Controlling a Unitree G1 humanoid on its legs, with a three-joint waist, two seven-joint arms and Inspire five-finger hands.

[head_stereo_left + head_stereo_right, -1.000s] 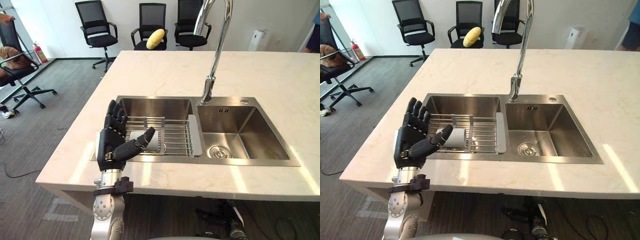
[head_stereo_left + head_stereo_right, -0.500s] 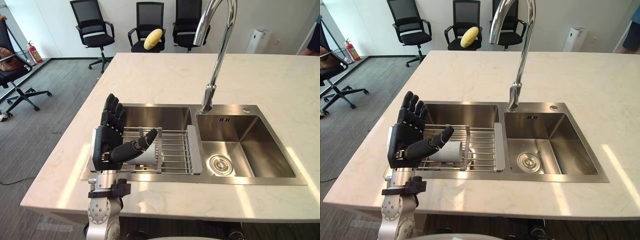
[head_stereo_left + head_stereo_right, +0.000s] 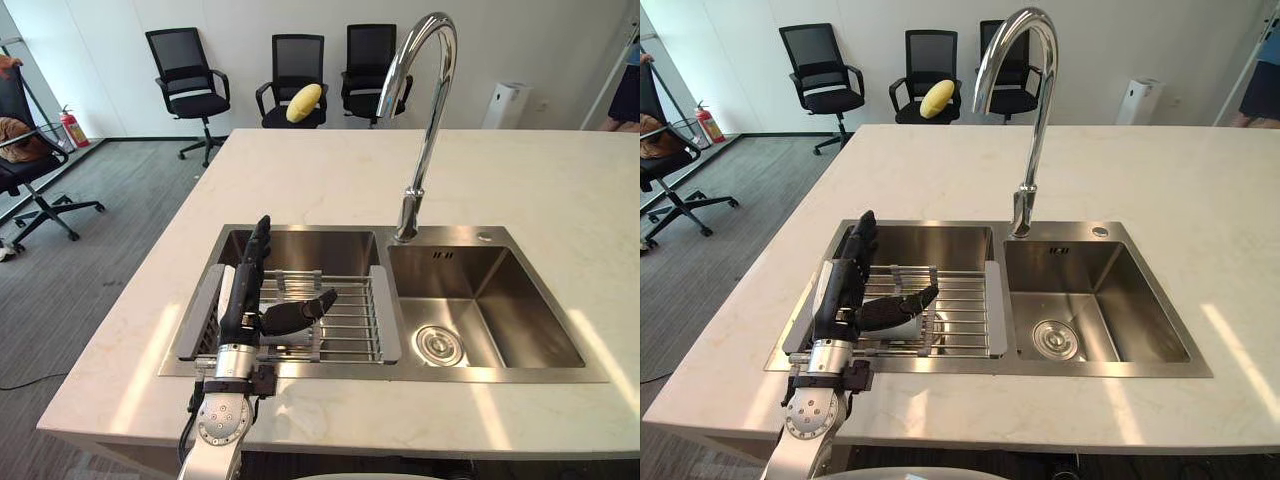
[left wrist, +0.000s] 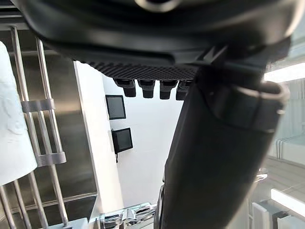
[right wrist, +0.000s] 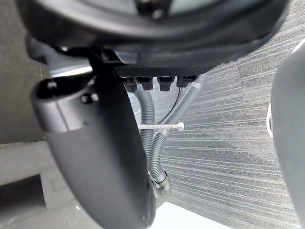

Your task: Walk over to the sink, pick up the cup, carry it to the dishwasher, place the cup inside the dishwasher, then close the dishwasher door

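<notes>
Left hand (image 3: 240, 298) wide open over rack (image 3: 352, 310) in left sink (image 3: 310, 250) basin, thumb above white cup (image 4: 12, 138) lying on rack, not gripped. Risk: cup rolls along bars if fingers close off-centre. Right hand (image 5: 152, 33) relaxed, idle.

readable text: none in any view
sink (image 3: 522, 312): small dark marks (image 3: 443, 255) on the right basin's back wall, too small to tell if print
fire extinguisher (image 3: 68, 127): label too small to read
white unit (image 3: 497, 104) by far wall: no legible print
</notes>
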